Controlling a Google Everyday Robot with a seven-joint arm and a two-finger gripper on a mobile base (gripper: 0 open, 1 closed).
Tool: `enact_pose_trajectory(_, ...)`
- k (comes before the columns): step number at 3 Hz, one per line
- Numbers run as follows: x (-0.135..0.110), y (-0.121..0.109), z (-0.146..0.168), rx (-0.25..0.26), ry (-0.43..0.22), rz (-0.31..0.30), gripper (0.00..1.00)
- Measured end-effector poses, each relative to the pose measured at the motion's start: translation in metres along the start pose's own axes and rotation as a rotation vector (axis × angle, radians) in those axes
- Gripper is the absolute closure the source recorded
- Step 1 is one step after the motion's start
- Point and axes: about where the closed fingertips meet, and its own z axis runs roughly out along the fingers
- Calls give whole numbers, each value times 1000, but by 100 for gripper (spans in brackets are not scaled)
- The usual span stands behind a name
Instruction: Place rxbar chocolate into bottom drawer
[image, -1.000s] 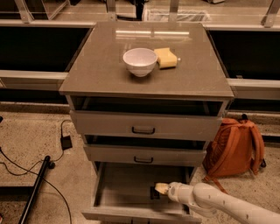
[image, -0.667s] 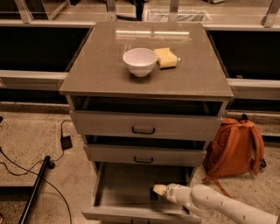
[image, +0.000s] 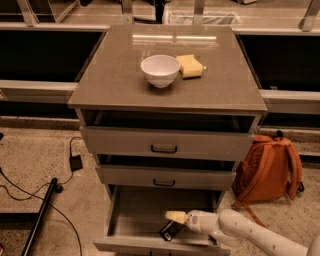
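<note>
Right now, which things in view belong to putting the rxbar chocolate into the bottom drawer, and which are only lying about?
For the job:
- rxbar chocolate, down in the open bottom drawer
- gripper, inside that drawer, just above the bar

Lying about:
- white bowl and yellow sponge, side by side on the cabinet top
- orange backpack, on the floor right of the cabinet

rxbar chocolate (image: 171, 231) in bottom drawer (image: 137, 207) (right of middle, near front); gripper (image: 174, 216) just beside it, inside drawer.

White arm (image: 252, 236), yellowish tool (image: 173, 216) over drawer (image: 142, 212)
</note>
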Motion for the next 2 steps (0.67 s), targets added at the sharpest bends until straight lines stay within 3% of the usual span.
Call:
enact_pose_trajectory(1, 0, 4, 0, -45, -3, 8, 0)
enact_pose_trajectory(2, -7, 6, -13, 11, -10, -4, 0)
